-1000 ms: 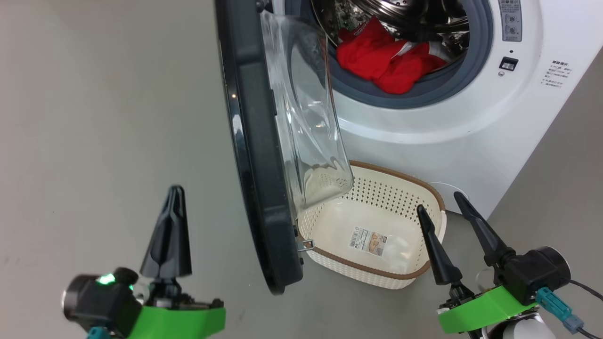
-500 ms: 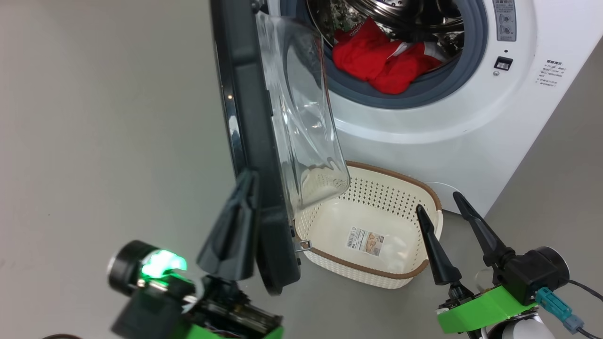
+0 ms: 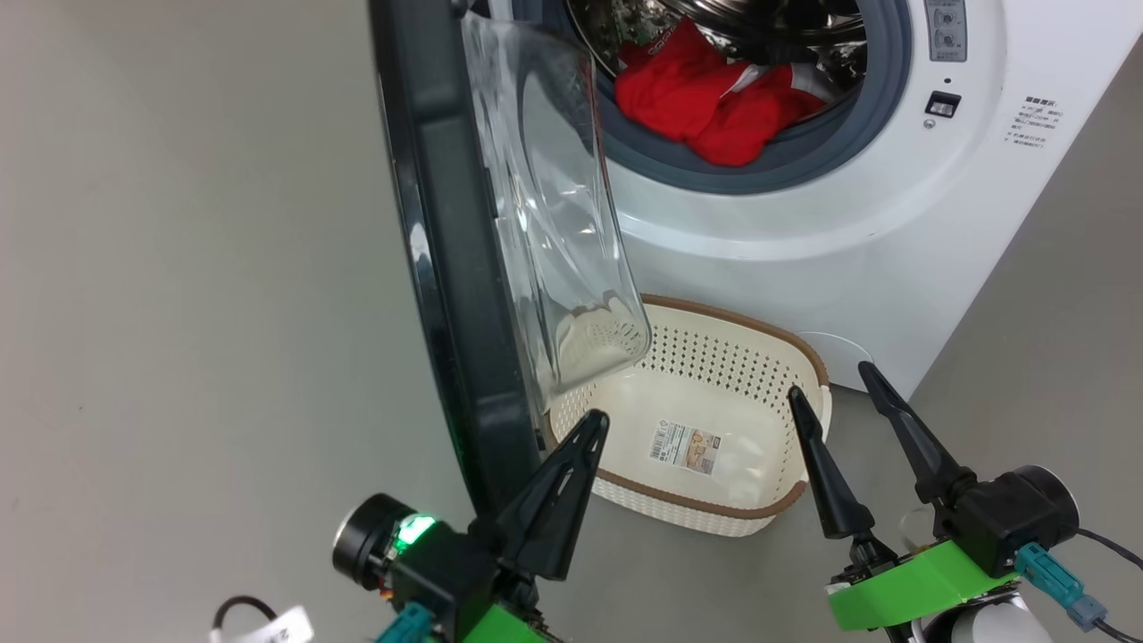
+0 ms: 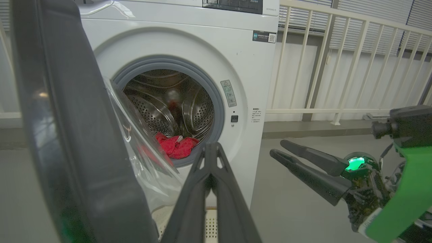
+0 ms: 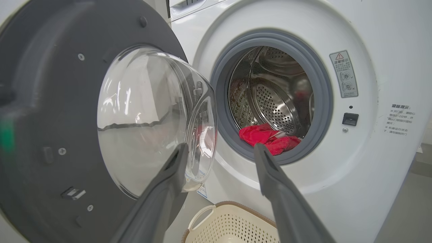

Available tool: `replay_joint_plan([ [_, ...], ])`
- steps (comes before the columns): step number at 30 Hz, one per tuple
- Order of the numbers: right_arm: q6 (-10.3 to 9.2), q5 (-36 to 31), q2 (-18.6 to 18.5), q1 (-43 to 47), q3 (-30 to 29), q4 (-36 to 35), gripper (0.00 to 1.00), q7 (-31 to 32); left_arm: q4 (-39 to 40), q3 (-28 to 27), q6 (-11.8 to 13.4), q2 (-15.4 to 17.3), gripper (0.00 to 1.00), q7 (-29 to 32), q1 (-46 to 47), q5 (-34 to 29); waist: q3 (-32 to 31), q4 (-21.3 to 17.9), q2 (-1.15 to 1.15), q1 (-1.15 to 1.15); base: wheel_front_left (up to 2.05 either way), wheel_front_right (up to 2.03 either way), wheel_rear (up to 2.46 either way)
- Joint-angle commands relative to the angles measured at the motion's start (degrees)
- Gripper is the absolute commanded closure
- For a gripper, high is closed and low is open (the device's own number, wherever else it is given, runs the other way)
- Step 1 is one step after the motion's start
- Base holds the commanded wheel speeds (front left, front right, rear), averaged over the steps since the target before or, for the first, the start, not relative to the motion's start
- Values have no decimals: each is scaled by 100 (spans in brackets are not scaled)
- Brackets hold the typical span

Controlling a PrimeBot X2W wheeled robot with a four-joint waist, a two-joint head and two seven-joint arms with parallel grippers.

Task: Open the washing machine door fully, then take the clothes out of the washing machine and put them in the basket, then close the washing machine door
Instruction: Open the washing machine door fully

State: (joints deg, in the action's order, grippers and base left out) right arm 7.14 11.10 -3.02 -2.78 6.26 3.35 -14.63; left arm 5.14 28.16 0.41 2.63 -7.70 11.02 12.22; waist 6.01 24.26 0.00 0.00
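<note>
The washing machine door [image 3: 446, 268] is seen standing open, edge-on in the head view, with its glass bowl [image 3: 554, 223] bulging toward 3 o'clock. The washing machine [image 3: 848, 223] is found at 2 o'clock of the door. The clothes [image 3: 705, 103], a red heap, are seen low at the front of the drum [image 5: 276, 101], against the grey rubber ring [image 3: 804, 152].

The basket [image 3: 808, 357] is set on the floor [image 3: 179, 268] just before the machine, at 6 o'clock of the clothes. Its far-left corner is overlapped by the door's glass, and a paper label [image 3: 686, 446] is seen on its bottom.

The left gripper [image 3: 594, 421] is placed at 3 o'clock of the door's lower edge, just beside it, with its jaws pressed together. Whether the door is touched cannot be told. The right gripper [image 3: 829, 379] is held at 4 o'clock of the basket, its jaws spread wide and pointed toward 11 o'clock.
</note>
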Motion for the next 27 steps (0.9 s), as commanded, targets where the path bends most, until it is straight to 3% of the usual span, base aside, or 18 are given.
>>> replay_joint_plan([
  [1, 35, 55, 14, -230, 137, -145, 0, -37, 15, -164, -5, 45, 100, 37, 243, 30, 17, -17, 0, 0, 0, 0, 0],
  [11, 35, 63, 14, -228, 138, -131, 0, -37, -503, -377, 219, 132, 100, 23, 347, 22, 60, -52, 0, 0, 0, 0, 0],
  [27, 35, -27, 14, -170, 134, -58, 0, -37, -566, -800, 610, 352, 100, -9, 38, 182, 41, 178, 0, 0, 0, 0, 0],
])
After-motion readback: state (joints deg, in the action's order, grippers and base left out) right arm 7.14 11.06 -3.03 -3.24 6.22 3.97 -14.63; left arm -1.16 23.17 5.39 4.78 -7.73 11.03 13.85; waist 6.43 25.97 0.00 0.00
